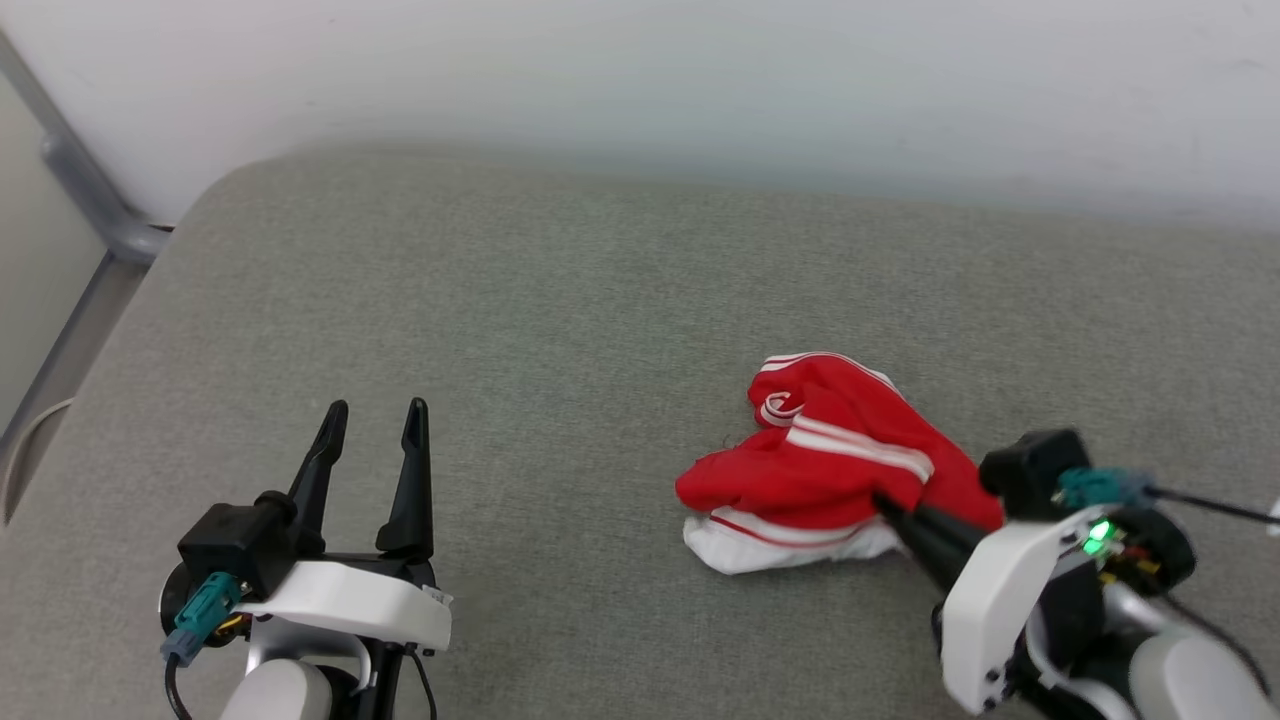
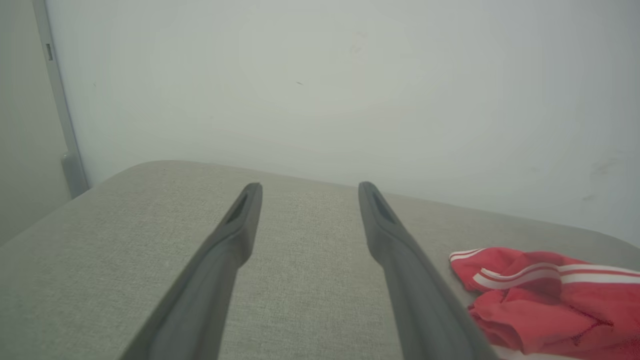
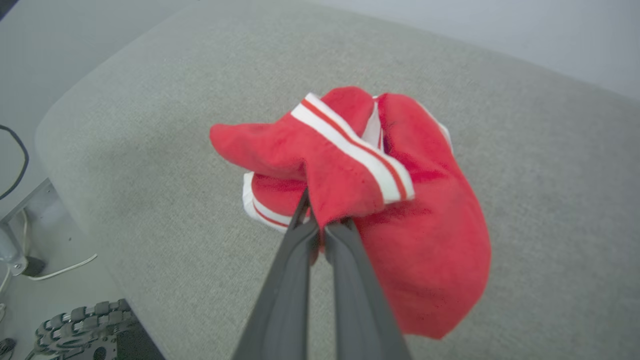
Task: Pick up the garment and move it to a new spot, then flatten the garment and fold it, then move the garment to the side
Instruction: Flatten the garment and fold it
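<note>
The garment (image 1: 830,460) hangs crumpled over the right half of the grey padded surface (image 1: 500,300), red cloth uppermost, with striped trim and a white edge showing beneath. The right hand (image 1: 885,505) has its fingers pressed together on a fold of red cloth at the garment's near edge; the right wrist view shows the fabric pinched between the tips. The left hand (image 1: 375,410) hovers well apart to the left, fingers spread, holding nothing. This looks like the first step, the pick-up: the grip is made, and the cloth already hangs from the right hand. The next move probably calls for a carry to open surface, minding that so small a pinch could slip.
</note>
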